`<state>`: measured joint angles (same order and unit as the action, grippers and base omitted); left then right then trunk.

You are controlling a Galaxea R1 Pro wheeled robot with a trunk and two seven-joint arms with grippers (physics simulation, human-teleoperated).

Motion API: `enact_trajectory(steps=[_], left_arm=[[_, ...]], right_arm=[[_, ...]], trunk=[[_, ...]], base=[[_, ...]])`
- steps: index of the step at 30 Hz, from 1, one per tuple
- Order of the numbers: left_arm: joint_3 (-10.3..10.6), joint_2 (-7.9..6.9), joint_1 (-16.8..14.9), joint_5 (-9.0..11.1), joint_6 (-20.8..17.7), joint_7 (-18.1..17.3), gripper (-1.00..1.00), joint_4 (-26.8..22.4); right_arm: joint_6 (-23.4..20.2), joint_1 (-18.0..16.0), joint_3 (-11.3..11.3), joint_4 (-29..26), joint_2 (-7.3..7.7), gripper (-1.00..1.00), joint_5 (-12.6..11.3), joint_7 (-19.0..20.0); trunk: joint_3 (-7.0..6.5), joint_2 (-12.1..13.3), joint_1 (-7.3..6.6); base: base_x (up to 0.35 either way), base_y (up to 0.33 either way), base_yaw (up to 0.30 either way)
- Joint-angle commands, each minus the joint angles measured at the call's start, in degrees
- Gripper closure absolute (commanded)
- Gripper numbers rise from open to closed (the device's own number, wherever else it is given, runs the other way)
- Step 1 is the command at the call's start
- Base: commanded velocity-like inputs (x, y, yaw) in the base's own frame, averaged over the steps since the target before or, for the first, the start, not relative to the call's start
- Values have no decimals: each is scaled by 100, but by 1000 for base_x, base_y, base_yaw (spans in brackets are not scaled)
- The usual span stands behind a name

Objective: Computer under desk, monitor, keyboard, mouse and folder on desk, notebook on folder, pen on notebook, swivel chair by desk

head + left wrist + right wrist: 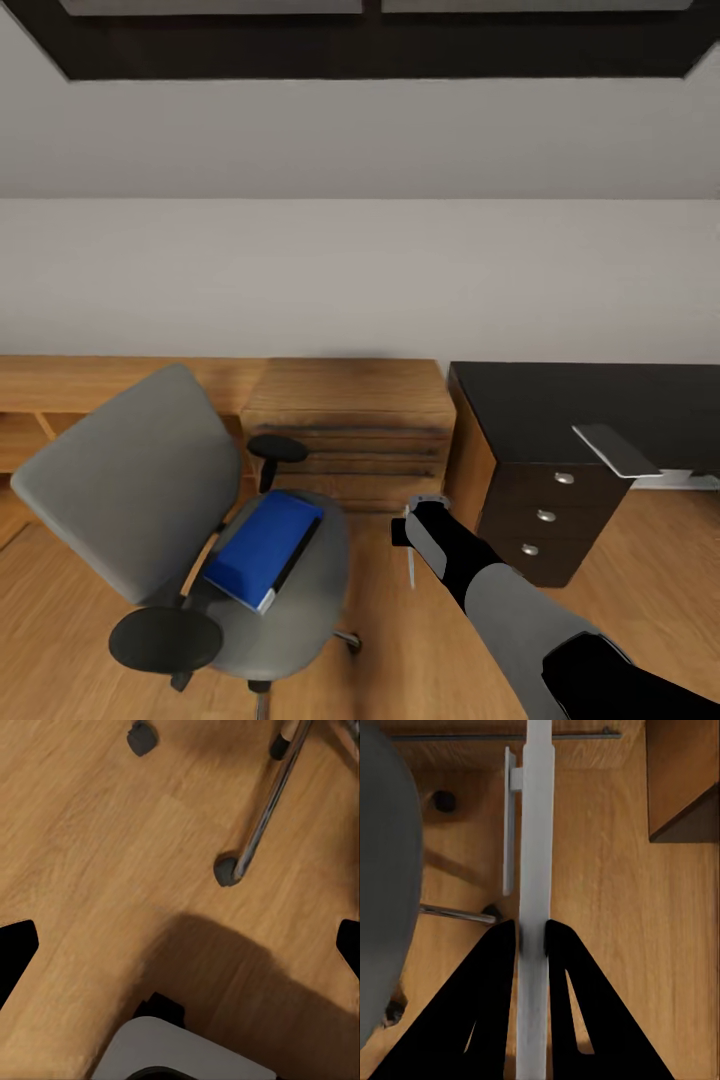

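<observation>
Bright blue flat rectangular folder (265,545) with a dark edge: lies on the seat of the grey upholstered swivel chair (130,480), between its black armrests, well left of and slightly below your right gripper (412,535) in the head view.

Right gripper (532,934): black fingers pinched together on a thin pale grey flat item (534,832), seen edge-on and hanging toward the light wood floor (400,650). You cannot tell from these views what the item is.

Left gripper (180,952): fingers spread wide, nothing between them, above the floor beside a chrome chair leg (262,817) and its dark castor (223,870).

Glossy black tabletop (560,400): to the right of the right gripper. A flat silver-grey slab (615,450) rests at its front edge, overhanging it.

Dark drawer unit (545,515) under the tabletop: three drawers with round knobs, all shut.

Oak drawer chest (350,430) against the grey-white wall (360,280), between chair and tabletop: drawers shut.
</observation>
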<state>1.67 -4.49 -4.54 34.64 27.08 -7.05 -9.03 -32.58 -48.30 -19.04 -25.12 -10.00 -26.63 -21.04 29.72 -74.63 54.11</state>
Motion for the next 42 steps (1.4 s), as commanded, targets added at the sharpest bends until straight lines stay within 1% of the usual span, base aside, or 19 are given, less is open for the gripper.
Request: enact_trajectory(steps=[1, 7, 17, 22, 25, 31, 35, 42], left_arm=[[17, -1, -3, 61, 17, -42, -100, 6], [17, 2, -3, 61, 17, -42, -100, 6], [17, 23, -3, 61, 17, -42, -100, 6], [19, 26, -3, 61, 17, -42, -100, 8], [24, 29, -3, 61, 11, -42, -100, 8], [60, 46, -3, 59, -5, -42, -100, 12], [87, 70, -3, 54, -8, -42, -100, 14], [97, 79, -3, 52, -9, -42, -100, 13]], right_arm=[[-11, -4, -21, -4, 0, 100, -52, -49], [-9, 0, -21, -2, 0, 100, -52, -46], [17, 58, -86, -2, 0, 100, -38, -41], [207, 72, -105, -2, 0, 100, -36, -42], [249, 74, -107, -2, 0, 100, -35, -42], [281, 95, -113, -2, 0, 100, -17, -40], [306, 102, -120, -2, 0, 100, 50, -40], [352, 110, -179, -2, 0, 100, 84, -40]], trunk=[[6, -3, 1], [6, -3, 1], [6, -3, 1], [6, -3, 1], [6, -3, 1], [6, -3, 1], [6, -3, 1], [6, -3, 1]], base=[[67, -318, 0], [-2, -318, 0], [-133, -307, 0], [-156, -302, 0], [-118, -311, 0], [-31, -331, 0], [-6, -338, 0], [-1, -339, 0]])
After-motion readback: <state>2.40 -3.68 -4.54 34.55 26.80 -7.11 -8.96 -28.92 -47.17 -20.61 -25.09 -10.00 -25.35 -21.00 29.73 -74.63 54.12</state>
